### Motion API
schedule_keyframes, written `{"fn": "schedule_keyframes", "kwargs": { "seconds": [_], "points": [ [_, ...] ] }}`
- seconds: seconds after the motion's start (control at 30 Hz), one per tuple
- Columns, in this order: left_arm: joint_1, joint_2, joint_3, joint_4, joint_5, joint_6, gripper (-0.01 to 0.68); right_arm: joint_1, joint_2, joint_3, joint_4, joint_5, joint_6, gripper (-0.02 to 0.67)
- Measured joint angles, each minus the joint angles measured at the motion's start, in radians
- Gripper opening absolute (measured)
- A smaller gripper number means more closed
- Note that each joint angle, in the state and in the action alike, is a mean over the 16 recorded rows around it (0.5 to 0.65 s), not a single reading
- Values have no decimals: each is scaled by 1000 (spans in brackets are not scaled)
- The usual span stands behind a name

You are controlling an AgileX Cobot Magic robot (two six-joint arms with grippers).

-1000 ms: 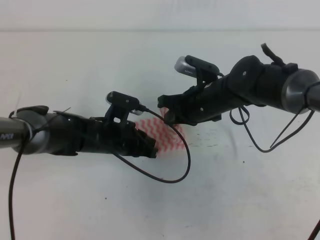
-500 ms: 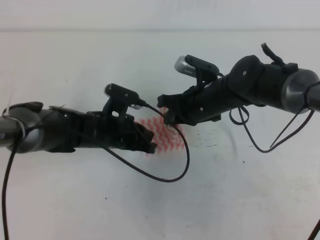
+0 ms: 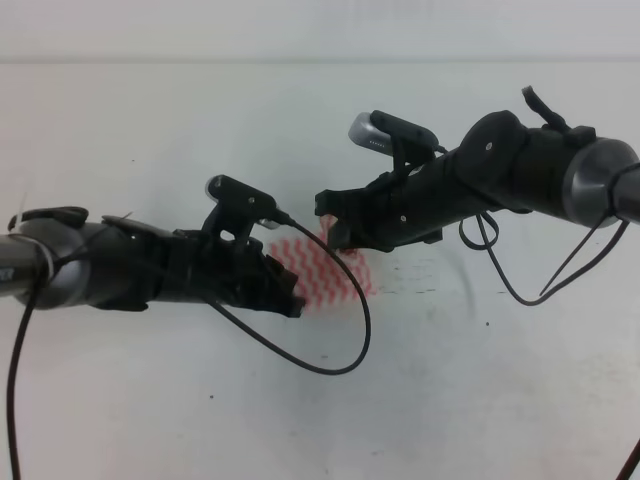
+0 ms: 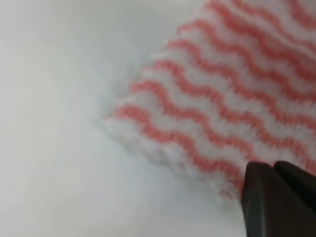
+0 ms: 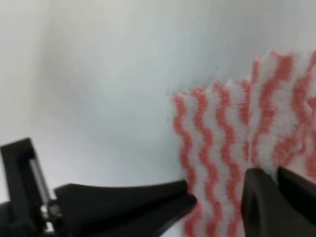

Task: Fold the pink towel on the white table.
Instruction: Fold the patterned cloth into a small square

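Pink towel [image 3: 335, 270] on white table [image 3: 150, 130], left gripper [image 3: 290, 300] fingers closed, right gripper [image 3: 335, 230] fingers closed, pinching towel

Left end effector [image 3: 290, 300] and right end effector [image 3: 335, 225] face each other, both low, jaws closed

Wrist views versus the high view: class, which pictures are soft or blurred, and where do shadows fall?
Left wrist view: soft all over, the pink towel fuzzy at its edge, a faint grey shadow beside it on the white table. Right wrist view: also soft, the dark fingers smeared. Exterior high view: sharper, evenly lit, only weak shadows under the arms.
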Motion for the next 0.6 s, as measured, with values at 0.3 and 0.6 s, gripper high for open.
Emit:
{"fn": "schedule_keyframes", "kwargs": {
  "seconds": [0.3, 0.6],
  "points": [
    [0, 19, 0, -12, 16, 7, -5, 8, -1, 0, 0, -3, 0, -17],
    [0, 21, 0, -24, 21, 9, -5, 17, 4, 0, -3, -8, 0, -17]
  ]
}}
